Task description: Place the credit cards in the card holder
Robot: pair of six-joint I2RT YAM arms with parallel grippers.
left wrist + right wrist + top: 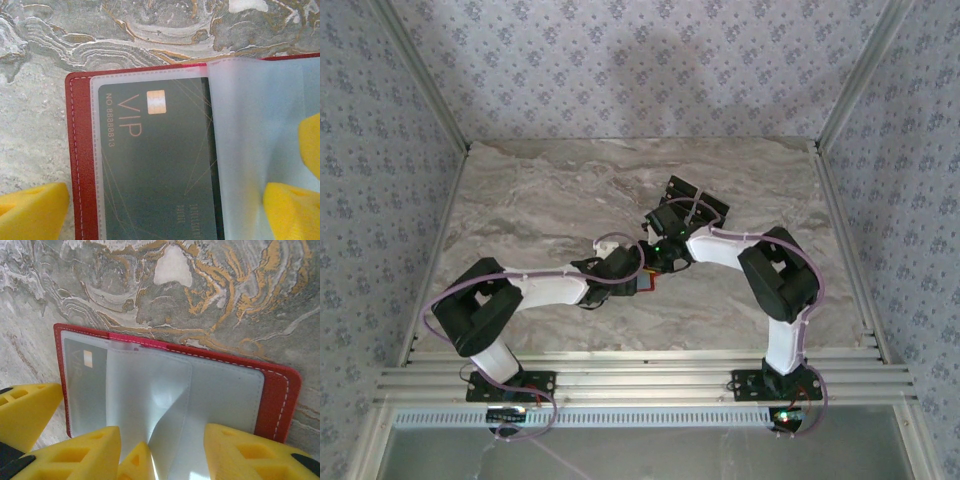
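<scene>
**Card holder open on the counter, one card sleeved, a clear leaf standing loose**

The red card holder (280,390) lies spread flat on the marble counter (200,290). A dark VIP credit card (160,170) sits inside its left-hand clear pocket. The left fingers (35,210) are wide apart, straddling that page and gripping nothing. The right fingers (250,455) are also apart, with the curled translucent leaf (150,390) rising between them, apparently unclamped. To do this step well, I would pin the red cover near its spine, press the leaf gently aside so the next pocket mouth gapes, and avoid creasing the plastic or dragging the holder across the counter.
</scene>
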